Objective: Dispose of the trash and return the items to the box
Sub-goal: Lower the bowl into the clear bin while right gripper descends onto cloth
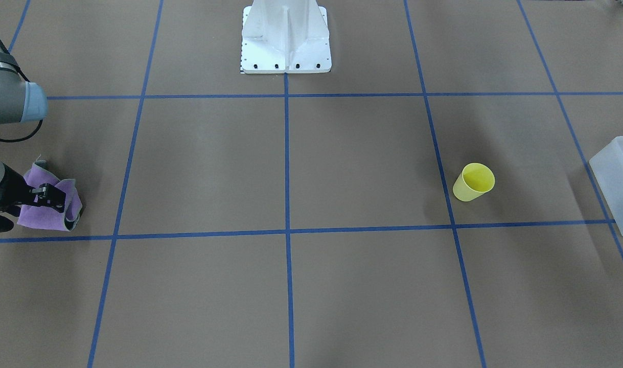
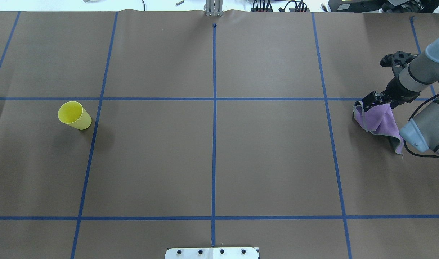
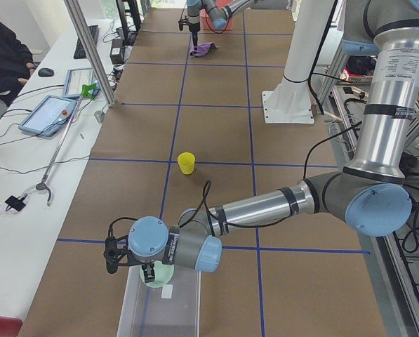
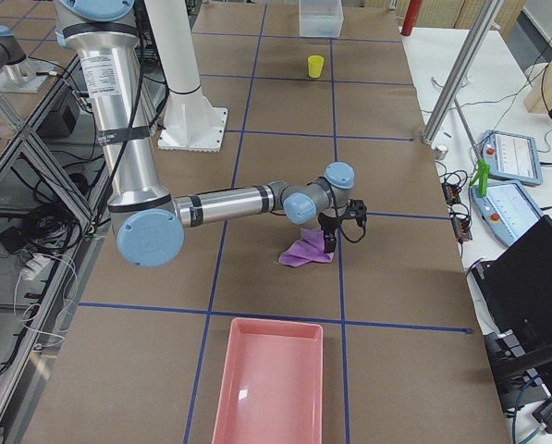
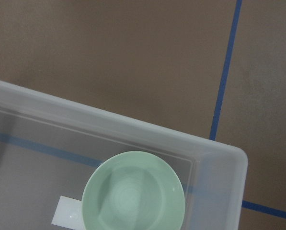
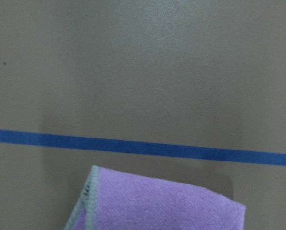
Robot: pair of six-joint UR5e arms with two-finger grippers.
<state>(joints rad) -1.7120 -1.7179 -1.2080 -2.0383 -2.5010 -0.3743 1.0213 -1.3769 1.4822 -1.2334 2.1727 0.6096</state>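
The yellow cup (image 1: 474, 182) stands upright on the counter's (image 2: 269, 158) left side, apart from the box (image 5: 219, 158) where the green bowl (image 5: 133, 191) lies. It looks light, thin-walled and slick, best pinched across its rim. The left claw (image 3: 147, 272) hangs over the bowl, arm bent low; I cannot tell its opening. The right claw (image 2: 371, 102), reaching far right, hangs open over a purple cloth (image 2: 379, 122).
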